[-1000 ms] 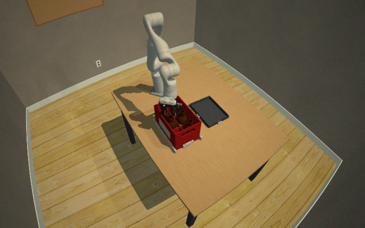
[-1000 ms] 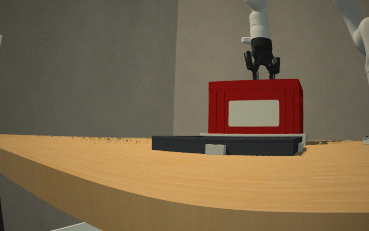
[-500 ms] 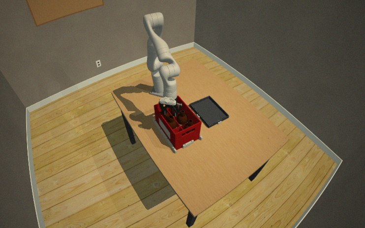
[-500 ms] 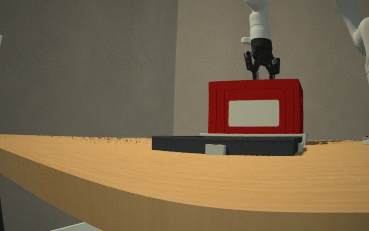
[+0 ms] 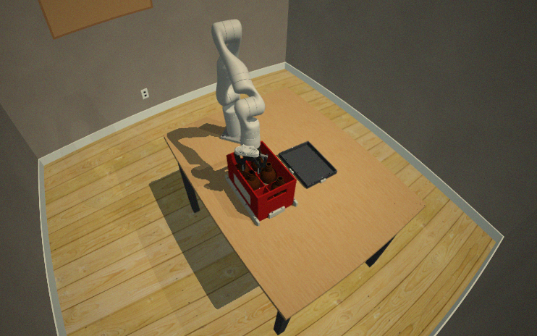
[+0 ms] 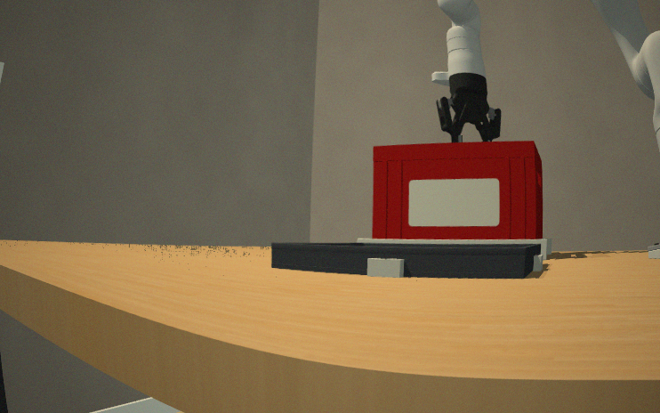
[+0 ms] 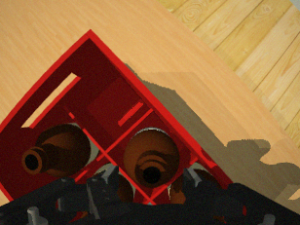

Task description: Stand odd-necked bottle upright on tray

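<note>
Here we are over the red, open-topped crate (image 5: 263,203) (image 6: 454,167) (image 7: 73,57), and the black two-part fingers (image 5: 263,161) (image 6: 494,125) point down into it, parted and released, gripping nothing! Brown, narrow-necked bottles (image 5: 268,174) (image 7: 63,150) stand in its compartments; which has the odd neck, I cannot tell. Beside the crate, the dark, shallow rectangular tray (image 5: 307,164) (image 6: 331,258) lies flat on the light wooden table (image 5: 336,237) (image 6: 292,316) (image 7: 29,28)
</note>
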You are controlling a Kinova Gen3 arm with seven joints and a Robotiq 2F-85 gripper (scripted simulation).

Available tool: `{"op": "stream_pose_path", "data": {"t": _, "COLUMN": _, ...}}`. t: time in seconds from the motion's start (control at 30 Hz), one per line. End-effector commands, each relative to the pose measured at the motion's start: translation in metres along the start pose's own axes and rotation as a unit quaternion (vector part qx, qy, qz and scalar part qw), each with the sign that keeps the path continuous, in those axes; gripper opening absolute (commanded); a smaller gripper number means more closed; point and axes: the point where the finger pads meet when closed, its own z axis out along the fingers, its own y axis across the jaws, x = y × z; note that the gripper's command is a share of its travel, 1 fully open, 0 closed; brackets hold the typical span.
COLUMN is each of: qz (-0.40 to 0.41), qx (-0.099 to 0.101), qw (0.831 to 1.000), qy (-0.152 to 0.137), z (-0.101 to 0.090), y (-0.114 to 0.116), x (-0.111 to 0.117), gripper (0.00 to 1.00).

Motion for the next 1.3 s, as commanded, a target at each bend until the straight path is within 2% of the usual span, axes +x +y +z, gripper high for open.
{"op": "stream_pose_path", "data": {"t": 0.0, "qz": 0.000, "qx": -0.002, "qw": 1.000, "qy": -0.001, "z": 0.004, "y": 0.001, "x": -0.001, "gripper": 0.64}}
{"op": "stream_pose_path", "data": {"t": 0.57, "qz": 0.000, "qx": -0.002, "qw": 1.000, "qy": -0.001, "z": 0.023, "y": 0.001, "x": -0.001, "gripper": 0.64}}
{"op": "stream_pose_path", "data": {"t": 1.27, "qz": 0.000, "qx": -0.002, "qw": 1.000, "qy": -0.001, "z": 0.030, "y": 0.001, "x": -0.001, "gripper": 0.64}}
